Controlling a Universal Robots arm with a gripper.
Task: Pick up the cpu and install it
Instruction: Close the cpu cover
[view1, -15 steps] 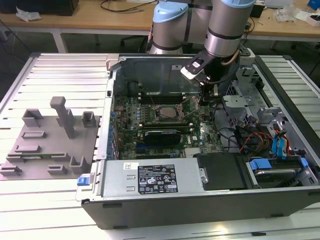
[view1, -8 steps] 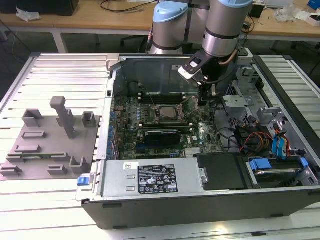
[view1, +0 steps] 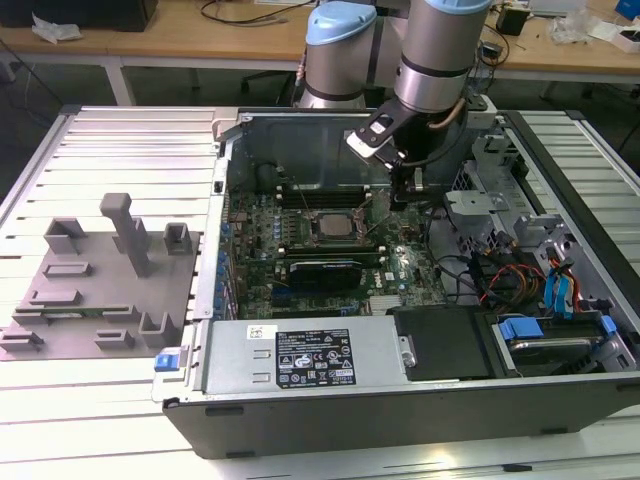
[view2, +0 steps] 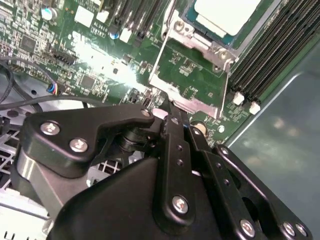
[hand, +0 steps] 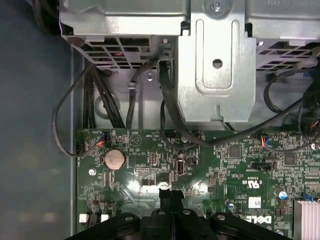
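Claw (view2: 167, 111) closed above motherboard (view2: 100, 60), fingertips (view2: 171, 127) partly hidden, cpu (view2: 225, 15) beyond, cut off

Cpu (view2: 226, 14) in socket (view2: 214, 33) on motherboard (view2: 95, 55)

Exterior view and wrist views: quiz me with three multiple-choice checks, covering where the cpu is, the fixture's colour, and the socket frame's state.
1. Where is the cpu? A) in the socket on the motherboard B) on a workbench C) held in mid air
2. The fixture is: A) red B) grey C) blue
3. The socket frame is: A) clamped over the cpu B) swung open C) missing

1 A: its silver top sits in the socket.
2 B: the blocks at the exterior view's left are grey.
3 B: in the second wrist view the frame stands clear of the cpu.
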